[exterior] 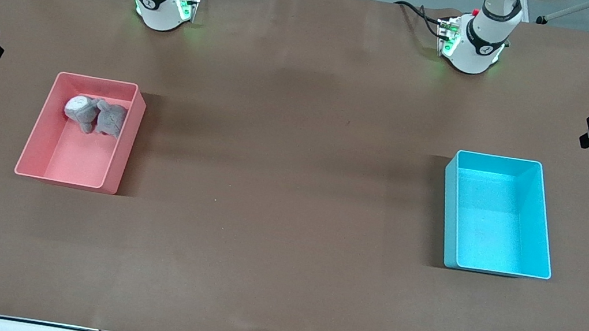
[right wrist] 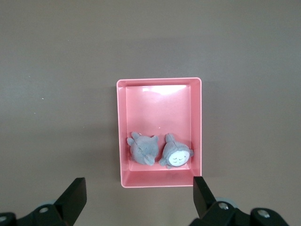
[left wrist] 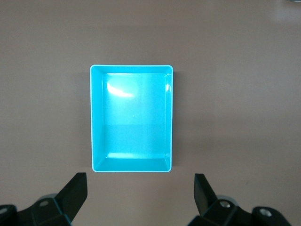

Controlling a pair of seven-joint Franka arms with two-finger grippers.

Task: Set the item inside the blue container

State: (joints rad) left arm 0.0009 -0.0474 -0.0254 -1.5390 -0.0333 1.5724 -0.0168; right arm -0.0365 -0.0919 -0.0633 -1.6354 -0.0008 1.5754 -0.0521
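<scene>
Two grey plush toys lie side by side in the pink bin, at the end farther from my front camera, one face-up and pale, the other showing its back. I see the right gripper high over that bin, jaws apart, the toys at about six o'clock between its fingers, so I judge this arm the nearer. The blue container sits empty toward the left arm's end, long axis running toward my camera, smooth-walled; the left gripper hangs over it, jaws apart, waiting.
</scene>
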